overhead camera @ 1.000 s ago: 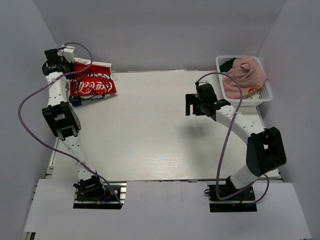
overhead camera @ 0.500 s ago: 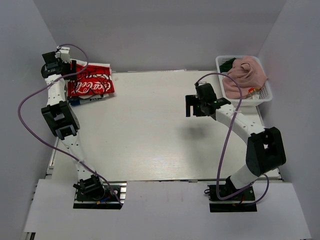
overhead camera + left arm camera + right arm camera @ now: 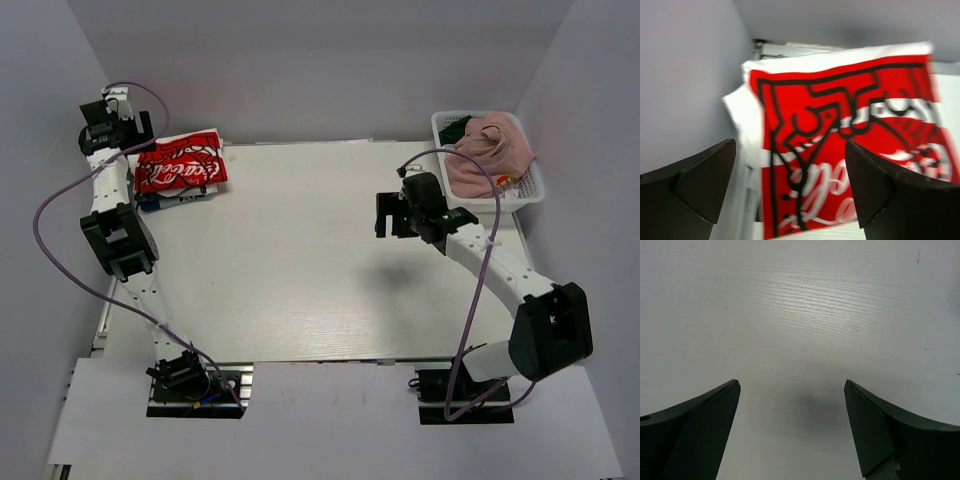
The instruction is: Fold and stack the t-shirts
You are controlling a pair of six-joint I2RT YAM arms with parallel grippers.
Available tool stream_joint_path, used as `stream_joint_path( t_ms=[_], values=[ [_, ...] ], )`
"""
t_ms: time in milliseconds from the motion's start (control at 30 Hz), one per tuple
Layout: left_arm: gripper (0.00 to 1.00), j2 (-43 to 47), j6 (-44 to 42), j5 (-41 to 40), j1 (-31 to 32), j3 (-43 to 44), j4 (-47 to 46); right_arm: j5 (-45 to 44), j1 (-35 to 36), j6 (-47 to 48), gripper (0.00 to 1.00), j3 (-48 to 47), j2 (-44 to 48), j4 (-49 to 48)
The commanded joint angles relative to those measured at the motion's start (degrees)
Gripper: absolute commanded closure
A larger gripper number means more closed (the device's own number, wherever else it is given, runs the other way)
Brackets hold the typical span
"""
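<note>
A folded white t-shirt with red Coca-Cola print (image 3: 181,164) lies on a small stack at the table's far left corner. In the left wrist view the same print (image 3: 850,125) fills the space below my fingers. My left gripper (image 3: 138,132) (image 3: 790,145) hovers just behind the shirt's left edge, open, holding nothing. My right gripper (image 3: 384,215) (image 3: 791,382) hangs open over bare table right of centre, empty. A dusty pink t-shirt (image 3: 494,150) and a dark green one (image 3: 456,127) sit crumpled in the white basket (image 3: 531,192).
White and blue cloth edges (image 3: 160,200) stick out from under the Coca-Cola shirt. Grey walls close in on the left, back and right. The basket stands at the far right corner, just behind my right arm. Purple cables loop off both arms.
My left gripper opened and let go of the Coca-Cola shirt, then drew back to the left. The shirt settled flatter on the stack. My right arm shifted slightly to the right.
</note>
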State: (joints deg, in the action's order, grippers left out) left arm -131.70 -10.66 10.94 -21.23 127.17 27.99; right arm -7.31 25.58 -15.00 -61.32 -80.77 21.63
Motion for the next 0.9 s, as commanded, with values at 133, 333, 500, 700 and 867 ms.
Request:
stream_joint_path(
  t_ms=[133,333,500,700,867],
  values=[
    [0.00,13.5,13.0,8.4,6.3,1.9,10.1,-0.3,-0.3,-2.6,0.10,4.7,7.7,-5.2],
    [0.00,40.1,25.8,-2.8,21.1,-35.0,-9.7,-0.3,-0.2,-4.9,0.10,12.5,16.3,-9.2],
    [0.00,52.7,35.0,-7.5,33.3,-56.0,-13.6,-0.4,-0.2,-6.6,0.10,20.4,24.1,-12.9],
    [0.00,65.3,43.3,-16.8,43.7,-76.7,-6.6,-0.7,-0.1,-8.6,0.10,29.9,29.9,-20.9],
    [0.00,71.5,45.7,-26.0,45.4,-78.9,3.9,-0.2,-0.2,-10.1,0.10,33.5,31.1,-26.8]
  ],
)
